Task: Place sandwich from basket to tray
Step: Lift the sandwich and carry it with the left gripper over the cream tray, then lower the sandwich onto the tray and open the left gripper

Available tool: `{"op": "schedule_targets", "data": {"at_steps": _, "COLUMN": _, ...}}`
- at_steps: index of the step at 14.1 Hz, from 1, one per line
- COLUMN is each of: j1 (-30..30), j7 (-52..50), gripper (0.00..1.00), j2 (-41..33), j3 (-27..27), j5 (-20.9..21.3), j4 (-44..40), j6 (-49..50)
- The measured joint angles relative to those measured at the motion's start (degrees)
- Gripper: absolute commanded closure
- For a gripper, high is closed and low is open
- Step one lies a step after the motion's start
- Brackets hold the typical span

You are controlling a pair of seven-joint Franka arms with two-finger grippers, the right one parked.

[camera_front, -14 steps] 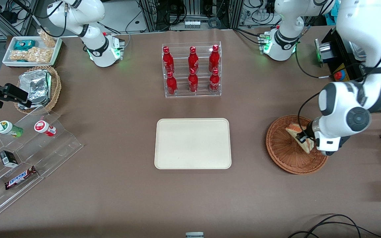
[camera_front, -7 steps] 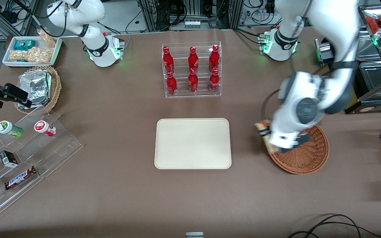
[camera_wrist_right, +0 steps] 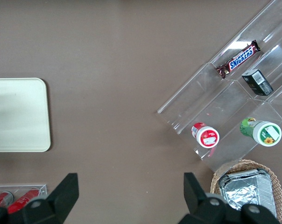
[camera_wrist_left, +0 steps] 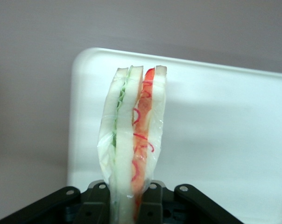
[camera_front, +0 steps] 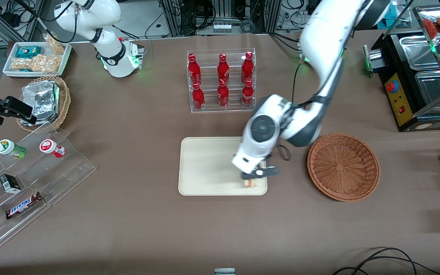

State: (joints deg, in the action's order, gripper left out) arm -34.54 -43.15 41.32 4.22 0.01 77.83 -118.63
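From my seat this looks most of the way done. The wicker basket point(camera_front: 343, 166), sitting toward the working arm's end of the table, has nothing in it now, and the sandwich point(camera_front: 251, 183) is out over the cream tray point(camera_front: 208, 168) in the middle of the table, at the tray's corner nearest the front camera on the basket side. What's left, as far as I can judge, is lowering it the last bit and letting go. I can't tell if it's touching the tray surface yet.

The left arm reaches in from the table's back edge, bent at the elbow, wrist pointing down. The gripper point(camera_front: 253, 179) is clamped on the sandwich, and the wrist view shows the wedge point(camera_wrist_left: 134, 144) standing on edge in its clear wrap, pinched between the black fingers point(camera_wrist_left: 152, 205).
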Motion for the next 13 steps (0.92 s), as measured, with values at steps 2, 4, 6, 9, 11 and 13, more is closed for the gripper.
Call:
{"op": "schedule_targets", "data": {"at_steps": 2, "j1": -2.7, "j7": 0.0, "gripper": 0.91, "j2": 3.2, "j3": -0.02, "j5": 0.01, "j4": -2.6, "j6": -2.41}}
{"op": "schedule_targets", "data": {"at_steps": 4, "j1": -4.06, "j7": -0.06, "gripper": 0.9, "j2": 5.48, "j3": -0.03, "j5": 0.01, "j4": -4.21, "j6": -3.91}}
{"op": "schedule_targets", "data": {"at_steps": 6, "j1": -4.86, "j7": -1.04, "gripper": 0.87, "j2": 7.14, "j3": -0.02, "j5": 0.01, "j4": -5.16, "j6": -4.14}}
{"op": "schedule_targets", "data": {"at_steps": 9, "j1": -5.14, "j7": -2.87, "gripper": 0.19, "j2": 8.55, "j3": -0.01, "j5": 0.0, "j4": -5.47, "j6": -4.41}}
{"op": "schedule_targets", "data": {"at_steps": 11, "j1": -5.31, "j7": -3.18, "gripper": 0.0, "j2": 8.86, "j3": 0.04, "j5": 0.0, "j4": -5.51, "j6": -4.46}}
{"op": "schedule_targets", "data": {"at_steps": 13, "j1": -5.53, "j7": -3.4, "gripper": 0.0, "j2": 8.77, "j3": 0.05, "j5": -0.01, "j4": -6.13, "j6": -4.46}}
